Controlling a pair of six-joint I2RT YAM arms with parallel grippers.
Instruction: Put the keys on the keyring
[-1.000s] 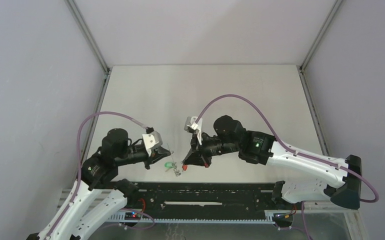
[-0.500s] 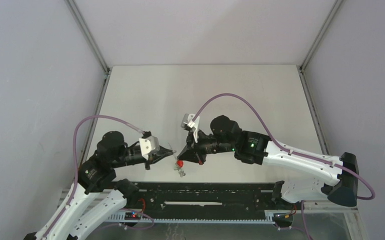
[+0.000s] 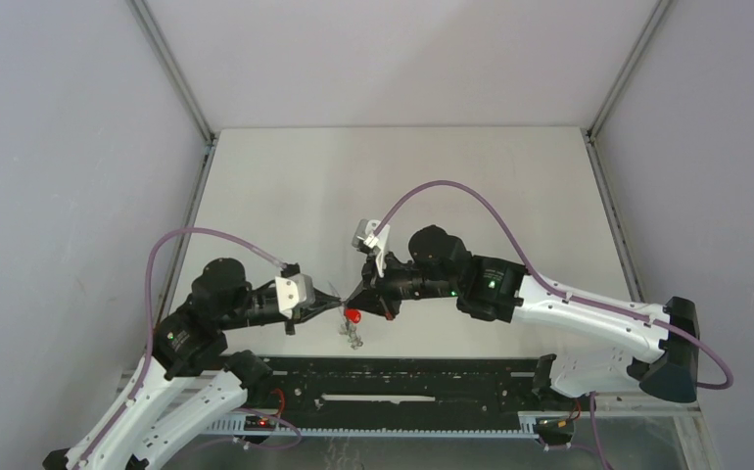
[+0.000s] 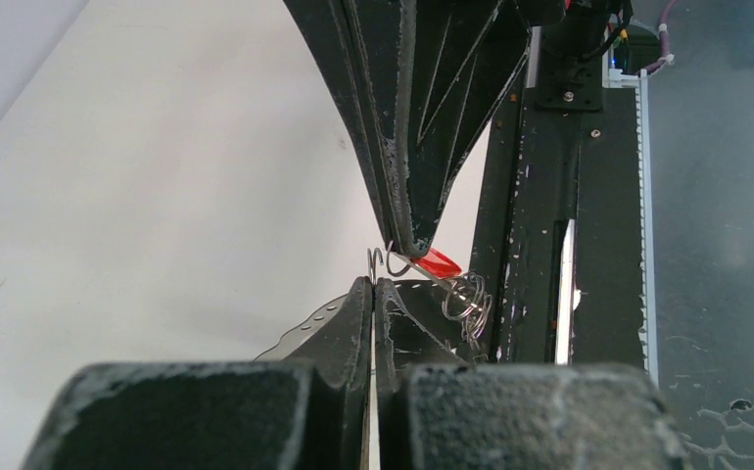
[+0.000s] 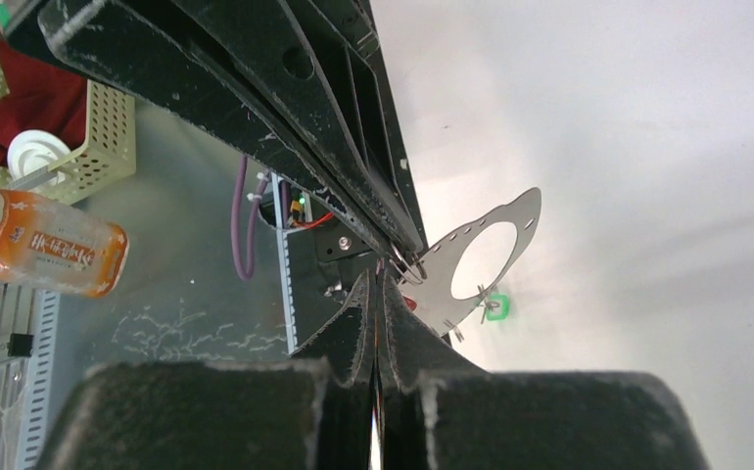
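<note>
From above, left pincer (image 3: 338,305) and right pincer (image 3: 354,309) meet, both closed tight; the red key (image 3: 353,316) sits in the right, keyring (image 3: 354,339) blurred at its 6 o'clock. Left wrist: wire touches the left tips, grip unclear. Right wrist: green key (image 5: 495,307) half hidden behind the metal plate.

The left arm (image 3: 133,406) and right arm (image 3: 589,311) wear glossy white shells near their bases and matte black joints farther out. A purple cable (image 3: 451,184) arches over each. A green light (image 3: 494,285) glows on the right one. The left gripper (image 4: 374,286) has scuffed black fingers (image 4: 344,328).
</note>
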